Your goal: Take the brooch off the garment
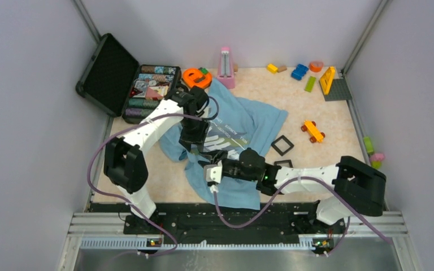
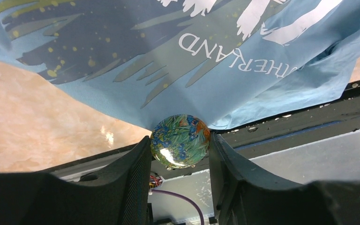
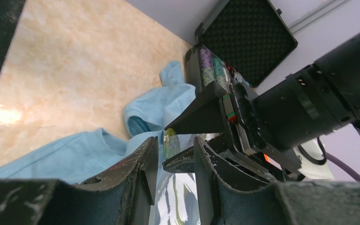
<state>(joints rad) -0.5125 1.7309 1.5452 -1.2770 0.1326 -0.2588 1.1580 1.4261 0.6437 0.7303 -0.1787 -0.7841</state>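
Two grippers sat close: left gripper [image 2: 180, 155] pinched the round glossy teal-green brooch [image 2: 180, 139], tenting the light blue cotton T-shirt [image 2: 304, 89], likely for pull-off; right gripper [image 3: 176, 146] part-spread beside, grip indeterminate.

You've got a beige marbled table [image 1: 339, 141]: light blue T-shirt [image 1: 254, 121] crumpled mid-left, open black case [image 1: 147, 90] far left, pink metronome [image 1: 225, 68] at back, toy blocks [image 1: 299, 71] back right, orange toy car [image 1: 313, 131] and two black square frames [image 1: 282, 145] right of the shirt

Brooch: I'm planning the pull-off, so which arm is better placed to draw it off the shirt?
Left, likely. The left gripper is clamped on the brooch, a finger on each side; the right gripper sits close by at the shirt, its grip unclear.
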